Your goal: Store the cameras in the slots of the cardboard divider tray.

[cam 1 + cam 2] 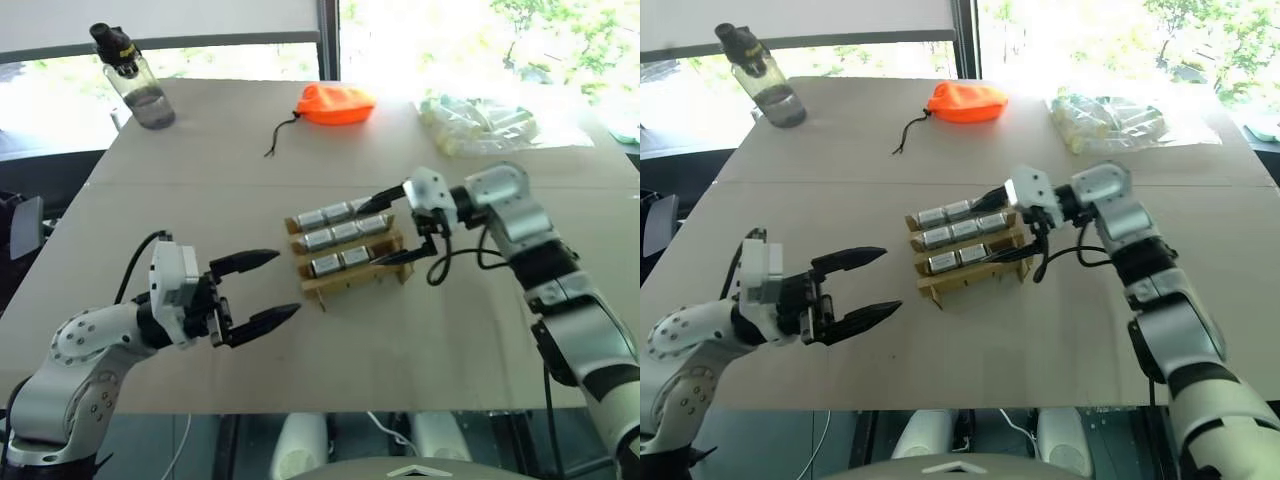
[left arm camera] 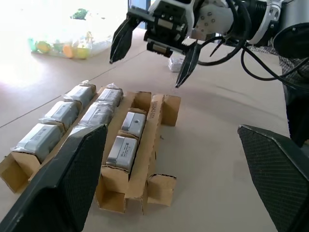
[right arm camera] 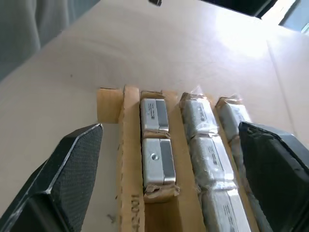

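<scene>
The cardboard divider tray (image 1: pixel 315 286) lies in the middle of the table, and several silver-grey cameras (image 1: pixel 345 232) sit in its slots. Three fill the back row, three the middle row, and two the front row (image 3: pixel 159 162). My right gripper (image 1: pixel 393 228) hovers open at the tray's right end, its fingers spread across the tray's width and holding nothing. The left wrist view shows that right gripper (image 2: pixel 146 72) above and beyond the tray (image 2: pixel 154 113). My left gripper (image 1: pixel 285 285) is open and empty, level, just left of the tray and pointing at it.
An orange drawstring pouch (image 1: pixel 335 103) with a black cord lies at the back centre. A clear plastic bag (image 1: pixel 480 122) of pale items is at the back right, and a water bottle (image 1: pixel 135 80) stands at the back left. Bare table surrounds the tray.
</scene>
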